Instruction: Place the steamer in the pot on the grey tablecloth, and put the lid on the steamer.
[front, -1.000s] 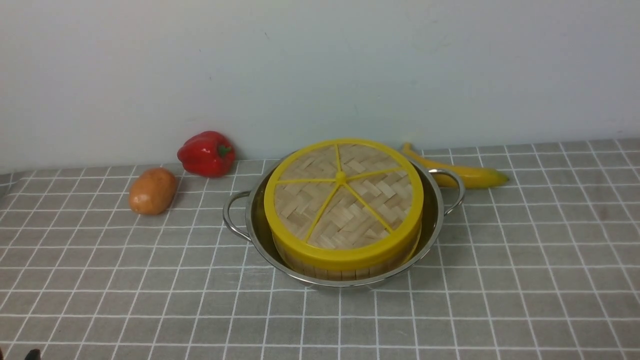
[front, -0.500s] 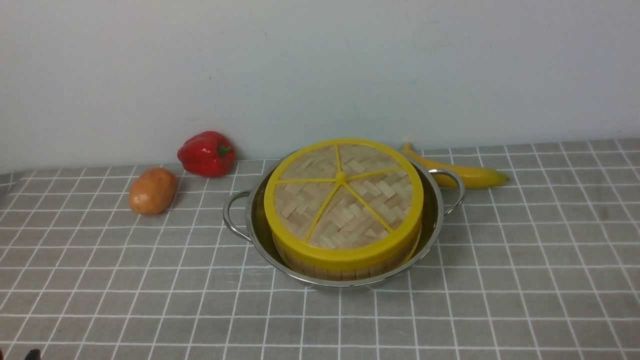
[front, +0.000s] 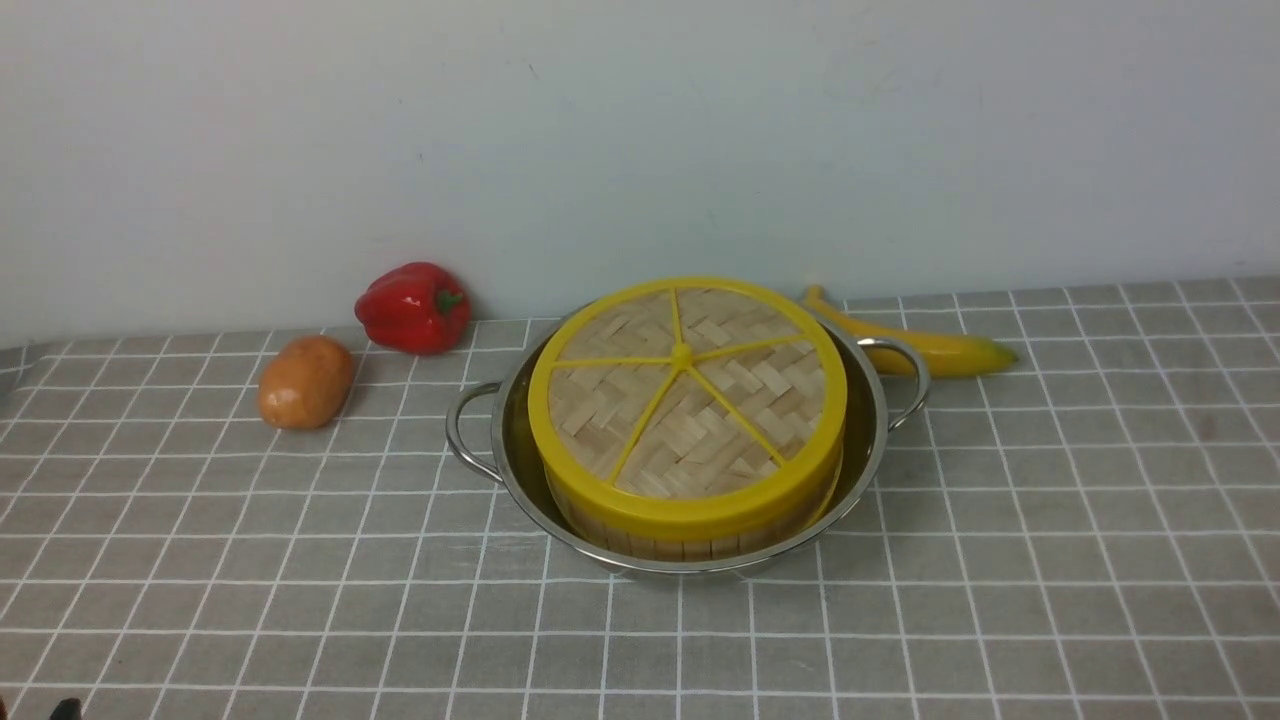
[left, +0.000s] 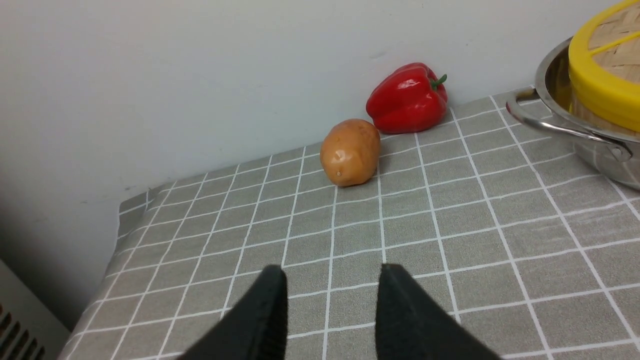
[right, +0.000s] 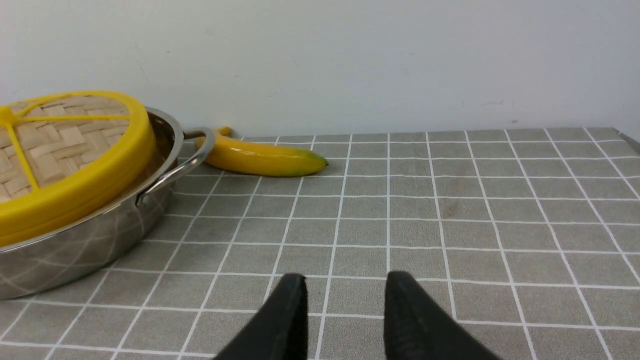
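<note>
Bamboo fills the middle of the scene: the lid (front: 686, 395) sits flat on the steamer (front: 690, 540), and the steamer stands inside the pot (front: 868, 440), set toward the pot's near wall, on the grey tablecloth (front: 1050, 560). Both steps of the task look done. Behind the pot's right handle lies a banana (front: 935, 347); to the left, well apart from it, are a potato (front: 305, 381) and a red pepper (front: 413, 306) by the wall. Each tool hangs low over bare cloth near the robot, the left tool (left: 331, 305) and the right tool (right: 345, 310) both parted with nothing between the jaws. The remaining risk, as I judge it, is a careless sweep of either arm catching a pot handle and knocking the lid askew.
</note>
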